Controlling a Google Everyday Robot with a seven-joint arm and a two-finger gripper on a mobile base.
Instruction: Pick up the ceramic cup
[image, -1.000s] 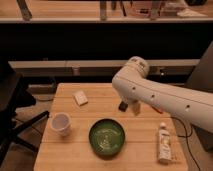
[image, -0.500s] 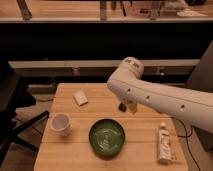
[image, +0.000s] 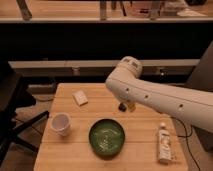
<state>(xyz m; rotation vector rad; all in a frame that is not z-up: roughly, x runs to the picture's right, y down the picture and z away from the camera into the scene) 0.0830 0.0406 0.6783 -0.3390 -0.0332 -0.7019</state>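
gripper (image: 125, 106) spread, holding nothing — high over worktop (image: 100, 107) behind green bowl (image: 107, 137), well apart from white ceramic cup (image: 61, 123).

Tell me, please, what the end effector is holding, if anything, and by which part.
Nothing is held. The end effector hangs over the table, well apart from the ceramic cup near its left edge.

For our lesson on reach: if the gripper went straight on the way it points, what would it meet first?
Probably the table, just behind the bowl; the gripper hangs there, right of the cup, seemingly pointing down.
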